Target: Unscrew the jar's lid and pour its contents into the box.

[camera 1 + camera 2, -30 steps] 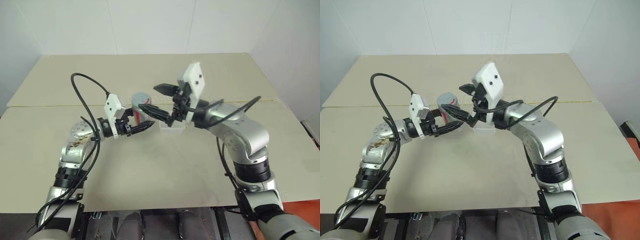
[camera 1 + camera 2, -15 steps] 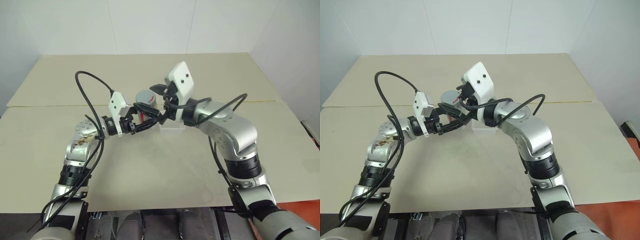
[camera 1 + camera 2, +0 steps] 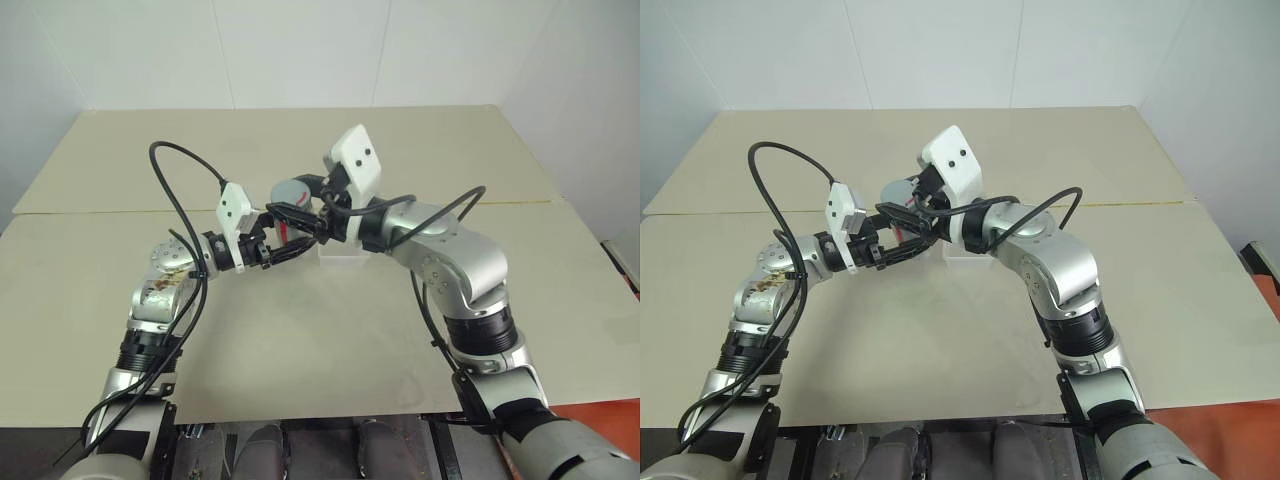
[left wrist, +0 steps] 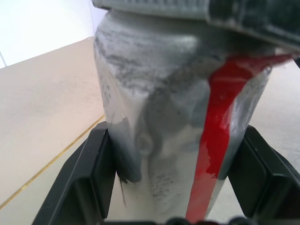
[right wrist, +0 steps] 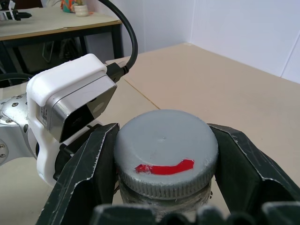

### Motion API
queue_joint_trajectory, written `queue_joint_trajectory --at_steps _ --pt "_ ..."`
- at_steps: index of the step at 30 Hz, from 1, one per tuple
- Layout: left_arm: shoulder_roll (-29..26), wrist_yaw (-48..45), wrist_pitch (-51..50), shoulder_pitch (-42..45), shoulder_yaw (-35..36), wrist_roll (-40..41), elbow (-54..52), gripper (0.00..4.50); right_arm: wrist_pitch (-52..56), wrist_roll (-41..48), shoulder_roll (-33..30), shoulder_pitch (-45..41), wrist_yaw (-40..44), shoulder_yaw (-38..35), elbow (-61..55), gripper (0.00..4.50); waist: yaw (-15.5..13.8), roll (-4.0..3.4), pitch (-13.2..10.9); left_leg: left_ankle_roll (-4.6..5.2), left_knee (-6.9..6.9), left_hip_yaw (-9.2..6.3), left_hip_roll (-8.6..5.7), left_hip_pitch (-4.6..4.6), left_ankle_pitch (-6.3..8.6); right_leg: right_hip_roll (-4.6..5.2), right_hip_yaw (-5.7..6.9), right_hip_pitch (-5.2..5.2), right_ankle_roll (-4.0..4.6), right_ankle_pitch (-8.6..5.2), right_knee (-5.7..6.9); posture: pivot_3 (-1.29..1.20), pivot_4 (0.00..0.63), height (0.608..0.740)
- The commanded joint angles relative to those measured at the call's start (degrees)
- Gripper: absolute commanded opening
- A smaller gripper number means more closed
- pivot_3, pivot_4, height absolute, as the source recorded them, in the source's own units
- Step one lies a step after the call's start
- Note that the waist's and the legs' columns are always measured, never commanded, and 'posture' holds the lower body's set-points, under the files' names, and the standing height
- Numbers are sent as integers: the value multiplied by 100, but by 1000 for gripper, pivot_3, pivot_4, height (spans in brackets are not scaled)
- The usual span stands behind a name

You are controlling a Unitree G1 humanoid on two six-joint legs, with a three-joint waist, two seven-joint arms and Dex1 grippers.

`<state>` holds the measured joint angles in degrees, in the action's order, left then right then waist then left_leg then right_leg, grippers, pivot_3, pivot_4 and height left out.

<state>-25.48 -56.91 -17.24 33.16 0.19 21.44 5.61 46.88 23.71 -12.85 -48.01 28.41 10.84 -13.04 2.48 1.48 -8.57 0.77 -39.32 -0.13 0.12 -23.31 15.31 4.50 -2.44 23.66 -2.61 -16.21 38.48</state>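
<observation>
A silvery jar (image 4: 178, 117) with a red streak down its side is held upright above the table, and my left gripper (image 3: 285, 240) is shut on its body, one black finger (image 4: 93, 173) on each side. The grey lid (image 5: 166, 145), marked with a red dash, sits on the jar. My right gripper (image 3: 300, 197) reaches in from the right and is shut on the lid's rim, with fingers (image 5: 89, 164) pressed against both sides. The clear box (image 3: 345, 260) rests on the table just right of the jar, beneath my right wrist. The contents are hidden inside the jar.
The beige table (image 3: 300, 340) spreads wide around both arms, with a seam (image 3: 120, 208) running across it behind the grippers. White walls close off the back. A black cable (image 3: 175, 165) loops above my left forearm.
My right gripper has moved left from beside the jar onto the lid and shut on it. My left gripper keeps hold of the jar.
</observation>
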Motion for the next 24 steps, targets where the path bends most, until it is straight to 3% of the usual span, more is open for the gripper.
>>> queue_joint_trajectory --at_steps 1,12,24 --pt "-33 -103 133 81 14 82 -143 2971 -2 18 -14 -135 2 -138 -150 2787 0 0 0 0 0 0 0 0 0 0 0 0 0 0 0 0 150 740" --pt "-292 -863 24 5 12 419 -212 2971 -147 517 -323 1 865 -288 -248 2787 1 0 0 0 0 1 0 0 0 -1 0 0 0 0 -1 0 150 740" --pt "-802 -2834 -584 239 -45 1421 -206 2971 -703 1630 -1017 18 3523 -447 119 2787 -1 0 0 1 0 0 4 3 1 -5 2 -10 0 0 -13 0 150 740"
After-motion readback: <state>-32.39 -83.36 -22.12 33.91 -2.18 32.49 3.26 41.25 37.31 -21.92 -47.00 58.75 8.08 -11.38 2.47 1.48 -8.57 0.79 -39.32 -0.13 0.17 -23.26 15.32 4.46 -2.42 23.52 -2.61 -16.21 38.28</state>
